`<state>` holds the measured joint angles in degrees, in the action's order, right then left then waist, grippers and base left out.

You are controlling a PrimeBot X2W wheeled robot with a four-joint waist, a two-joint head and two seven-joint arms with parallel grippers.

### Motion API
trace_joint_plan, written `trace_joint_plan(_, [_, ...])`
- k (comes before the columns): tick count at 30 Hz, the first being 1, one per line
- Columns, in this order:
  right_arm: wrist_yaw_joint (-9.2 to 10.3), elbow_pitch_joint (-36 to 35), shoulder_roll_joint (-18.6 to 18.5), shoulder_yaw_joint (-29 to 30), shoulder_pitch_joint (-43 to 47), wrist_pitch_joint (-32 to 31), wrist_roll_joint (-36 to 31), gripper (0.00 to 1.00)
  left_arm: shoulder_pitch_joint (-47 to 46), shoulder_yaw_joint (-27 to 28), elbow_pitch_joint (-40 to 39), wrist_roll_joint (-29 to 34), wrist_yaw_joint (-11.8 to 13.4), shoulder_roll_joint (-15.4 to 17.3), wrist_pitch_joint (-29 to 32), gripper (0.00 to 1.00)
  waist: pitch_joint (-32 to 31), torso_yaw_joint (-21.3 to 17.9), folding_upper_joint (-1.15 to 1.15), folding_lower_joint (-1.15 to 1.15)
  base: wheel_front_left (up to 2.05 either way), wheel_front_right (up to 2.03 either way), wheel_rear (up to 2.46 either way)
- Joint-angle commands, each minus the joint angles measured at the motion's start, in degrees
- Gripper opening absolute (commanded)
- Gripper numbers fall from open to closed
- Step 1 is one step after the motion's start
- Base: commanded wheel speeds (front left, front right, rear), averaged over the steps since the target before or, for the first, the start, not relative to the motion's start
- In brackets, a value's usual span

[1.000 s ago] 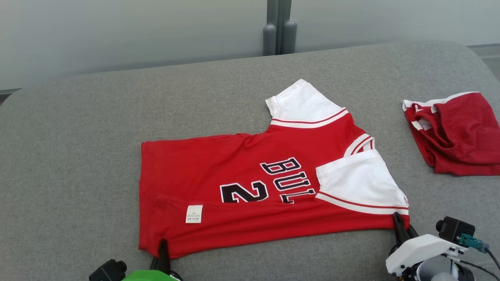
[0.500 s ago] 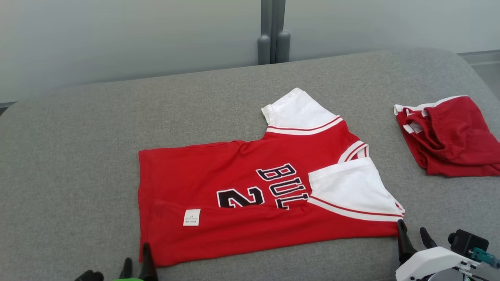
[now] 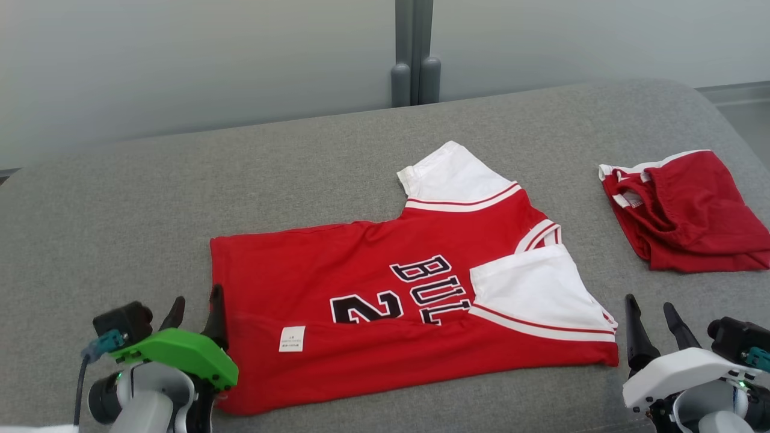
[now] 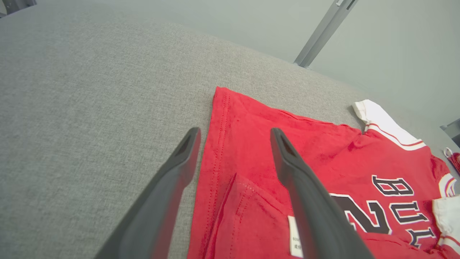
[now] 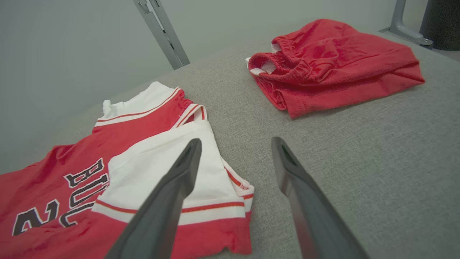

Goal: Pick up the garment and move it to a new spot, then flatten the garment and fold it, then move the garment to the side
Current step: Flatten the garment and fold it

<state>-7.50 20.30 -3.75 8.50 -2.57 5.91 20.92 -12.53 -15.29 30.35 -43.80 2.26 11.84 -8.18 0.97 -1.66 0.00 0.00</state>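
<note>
A red garment [image 3: 361,270] with white sleeves and black "BUL" and "2" print lies flat on the grey padded surface [image 3: 240,168]. Its near edge is folded over, showing a white label. My left gripper [image 3: 197,300] stands open at the garment's left hem, holding nothing. In the left wrist view the left gripper [image 4: 235,133] straddles the hem of the garment [image 4: 323,144], one finger over grey surface, the other over red cloth. My right gripper [image 3: 649,307] is open just right of the garment's near right corner. The right wrist view shows the right gripper [image 5: 236,142] beside the garment's folded white sleeve [image 5: 161,158].
A crumpled pair of red shorts [image 3: 686,216] with white trim lies at the right, also seen as red shorts [image 5: 334,57] ahead of the right gripper. A grey post [image 3: 415,54] stands against the pale wall behind the surface's far edge.
Both grippers opened and let go of the garment's near corners. The left one moved up beside the left hem; the right one drew off to the right. The camera shifted slightly.
</note>
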Motion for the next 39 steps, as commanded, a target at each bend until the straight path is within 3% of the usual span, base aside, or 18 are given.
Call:
trace_joint_plan(1, [0.02, -2.2, -0.3, -0.4, -0.4, -1.0, -0.5, 1.00, -3.6, -1.4, 1.5, 1.4, 0.3, 0.9, 2.3, 1.00, 0.9, -0.6, 0.00, 0.00, 0.00, 0.00, 0.00])
trace_joint_plan(6, [0.02, -5.7, -1.0, -2.0, -2.4, -2.9, -0.5, 1.00, -11.7, -3.6, 6.9, 3.4, 0.6, 1.3, 6.2, 1.00, 3.6, -1.9, 0.00, 0.00, 0.00, 0.00, 0.00])
trace_joint_plan(17, [0.02, -8.5, -1.8, -6.7, -7.0, -4.4, 0.5, 1.00, -25.0, -3.9, 21.9, 4.6, 2.1, 1.7, 8.7, 1.00, 10.0, -5.5, 0.00, 0.00, 0.00, 0.00, 0.00])
trace_joint_plan(36, [0.01, -6.7, -2.7, -8.9, -10.4, -2.6, 1.9, 1.00, -33.9, -6.1, 36.5, 6.0, -0.4, 2.9, 9.4, 1.00, 13.7, -6.8, 0.00, 0.00, 0.00, 0.00, 0.00])
trace_joint_plan(37, [0.01, -6.7, -2.7, -9.0, -10.5, -2.6, 2.0, 1.00, -34.1, -6.2, 36.8, 6.0, -0.6, 2.8, 9.7, 0.88, 13.7, -6.8, 0.00, 0.00, 0.00, 0.00, 0.00])
trace_joint_plan(39, [0.01, -6.6, -2.7, -9.2, -10.5, -2.7, 2.1, 1.00, -34.6, -6.5, 37.6, 6.1, -1.1, 2.7, 10.3, 0.50, 13.7, -6.7, 0.00, 0.00, 0.00, 0.00, 0.00])
